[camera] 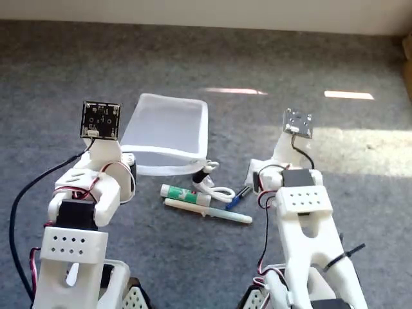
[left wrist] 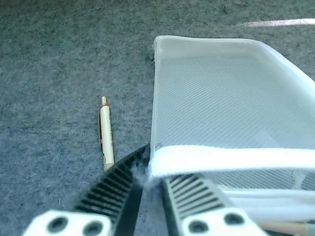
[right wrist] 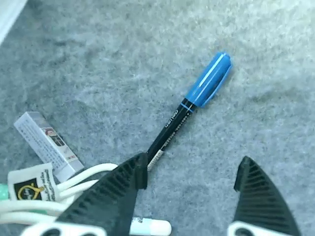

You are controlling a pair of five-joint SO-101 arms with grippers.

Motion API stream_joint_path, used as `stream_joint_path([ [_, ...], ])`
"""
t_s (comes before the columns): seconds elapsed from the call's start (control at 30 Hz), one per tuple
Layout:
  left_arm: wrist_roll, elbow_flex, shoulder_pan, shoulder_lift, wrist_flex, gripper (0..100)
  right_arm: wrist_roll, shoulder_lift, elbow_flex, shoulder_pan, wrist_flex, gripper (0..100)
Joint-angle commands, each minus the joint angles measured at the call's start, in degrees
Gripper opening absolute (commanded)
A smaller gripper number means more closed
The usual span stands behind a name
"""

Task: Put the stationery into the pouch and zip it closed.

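Left claw [left wrist: 147,183]: narrow, gripping the pouch [left wrist: 221,98] at its rim.
Right claw [right wrist: 191,173]: wide, with the blue pen [right wrist: 193,104] just ahead.
Gold pen [left wrist: 106,132]: beside the left claw.

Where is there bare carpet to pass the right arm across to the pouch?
Bare carpet lies beyond the pouch and between its right edge and the right gripper. Crowded in front of the pouch: glue stick, white pen, cable and blue pen lie bunched between the arms.
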Motion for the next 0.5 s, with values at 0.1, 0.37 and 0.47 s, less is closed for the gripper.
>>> stream_joint_path([
  [0.1,0.44,-0.66,-0.4,0.22,-1.23,1,-4.22,3.82,-6.11,2.24,-1.19,27.4],
  [0.37,0.53,-0.4,-0.4,0.22,-1.23,1,-4.31,10.68,-6.2,4.79,-7.25,27.4],
  [0.47,0.53,-0.4,-0.4,0.22,-1.23,1,-4.31,12.35,-8.04,4.88,-7.87,27.4],
])
